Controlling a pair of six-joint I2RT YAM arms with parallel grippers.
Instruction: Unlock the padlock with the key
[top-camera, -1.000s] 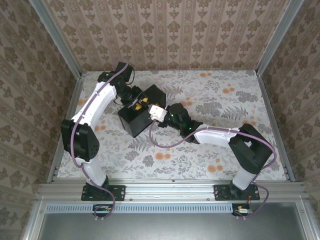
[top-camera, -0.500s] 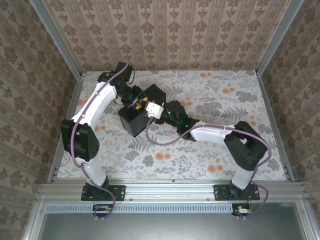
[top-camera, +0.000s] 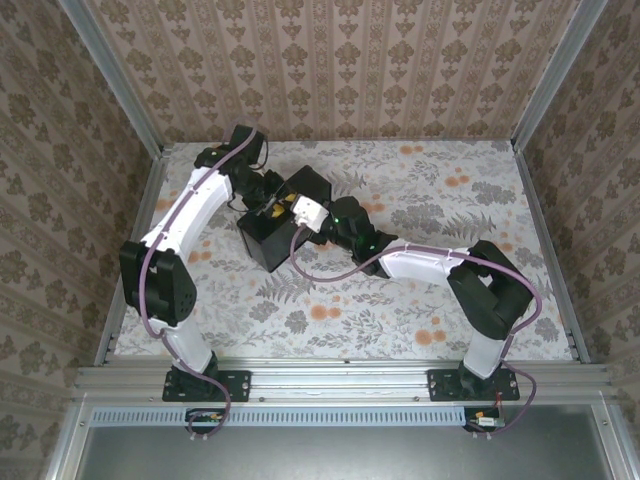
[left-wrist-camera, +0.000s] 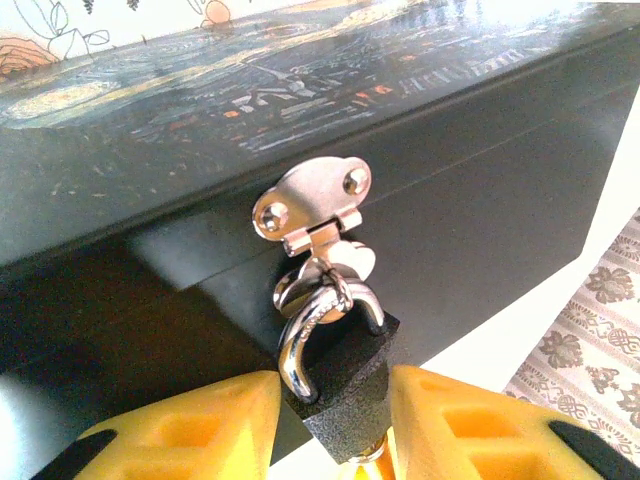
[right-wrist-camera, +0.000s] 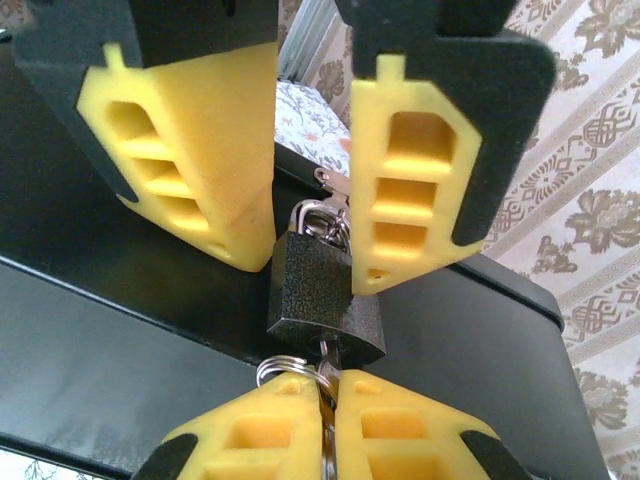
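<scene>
the top view is bright and even, lit softly from above. the arms lay only faint, soft-edged shadows on the desk (top-camera: 420, 320), and the walls splay outward toward the corners under the wide lens. the black box (top-camera: 268, 245) is a dark mass with little detail.

in the left wrist view the background blows out to white along the top edge and at the lower right. the metal hasp (left-wrist-camera: 312, 200) carries hard glare, and the yellow fingers (left-wrist-camera: 190, 430) of the left end effector (left-wrist-camera: 335, 400) are soft, too near to focus.

in the right wrist view the padlock (right-wrist-camera: 325, 295) is sharp, its grain clear. the key (right-wrist-camera: 322, 412) glints thinly, and the right end effector (right-wrist-camera: 326, 395) blurs at the bottom edge.
</scene>
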